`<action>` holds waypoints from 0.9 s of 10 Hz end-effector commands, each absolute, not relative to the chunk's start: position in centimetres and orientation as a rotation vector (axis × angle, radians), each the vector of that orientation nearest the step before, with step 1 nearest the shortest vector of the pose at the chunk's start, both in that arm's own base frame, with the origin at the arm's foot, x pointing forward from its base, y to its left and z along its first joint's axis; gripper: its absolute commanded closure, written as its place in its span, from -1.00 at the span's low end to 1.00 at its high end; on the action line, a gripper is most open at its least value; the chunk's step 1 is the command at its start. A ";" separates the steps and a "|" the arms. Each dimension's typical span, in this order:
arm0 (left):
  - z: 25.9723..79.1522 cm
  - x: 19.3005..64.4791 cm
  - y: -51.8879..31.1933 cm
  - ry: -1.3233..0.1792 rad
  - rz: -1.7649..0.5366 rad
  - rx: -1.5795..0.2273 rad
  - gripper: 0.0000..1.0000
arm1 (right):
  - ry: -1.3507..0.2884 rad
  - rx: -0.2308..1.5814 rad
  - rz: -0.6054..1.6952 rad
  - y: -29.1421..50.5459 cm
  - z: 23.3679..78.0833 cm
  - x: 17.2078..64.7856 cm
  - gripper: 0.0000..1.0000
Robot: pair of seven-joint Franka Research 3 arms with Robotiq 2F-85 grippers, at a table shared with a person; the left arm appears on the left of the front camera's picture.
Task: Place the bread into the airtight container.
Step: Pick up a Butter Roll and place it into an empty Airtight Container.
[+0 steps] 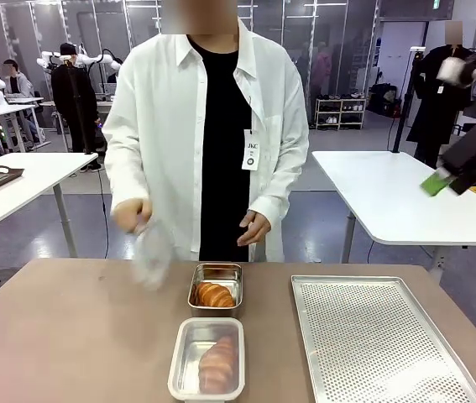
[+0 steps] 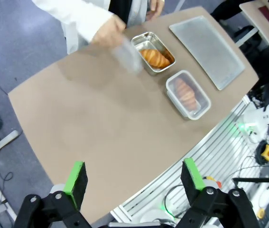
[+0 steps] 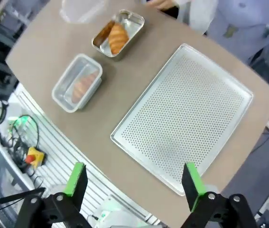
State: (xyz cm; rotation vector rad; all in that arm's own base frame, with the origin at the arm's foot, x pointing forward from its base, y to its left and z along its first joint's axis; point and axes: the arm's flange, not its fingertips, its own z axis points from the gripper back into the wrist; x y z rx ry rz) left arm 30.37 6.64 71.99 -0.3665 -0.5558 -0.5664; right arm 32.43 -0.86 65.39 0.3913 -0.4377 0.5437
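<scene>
Both grippers, left (image 2: 134, 178) and right (image 3: 134, 180), hang wide and empty above the worktop (image 1: 70, 336), clear of the person's work. Nearest, a lidded container (image 1: 207, 358) holds one croissant (image 1: 218, 363). At 12 o'clock, just behind it, an open tin (image 1: 216, 288) shows another croissant (image 1: 214, 295). Farther, at 10 o'clock, the person's hand (image 1: 131, 213) lifts a clear lid (image 1: 152, 254), probably to seal it.

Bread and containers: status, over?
Left gripper and right gripper open, high above the table. One croissant in the open metal container; the near container is lidded. The person's hand holds a clear lid.
</scene>
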 end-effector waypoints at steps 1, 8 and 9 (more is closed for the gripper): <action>72.0 30.3 6.6 -0.556 -0.584 -0.370 -1.00 | -0.493 0.347 0.549 -1.5 65.1 30.9 -1.00; 72.0 30.3 6.6 -0.556 -0.584 -0.370 -1.00 | -0.476 0.383 0.536 -1.7 66.3 31.0 -1.00; 72.0 30.3 6.6 -0.556 -0.584 -0.370 -1.00 | -0.476 0.383 0.536 -1.7 66.3 31.0 -1.00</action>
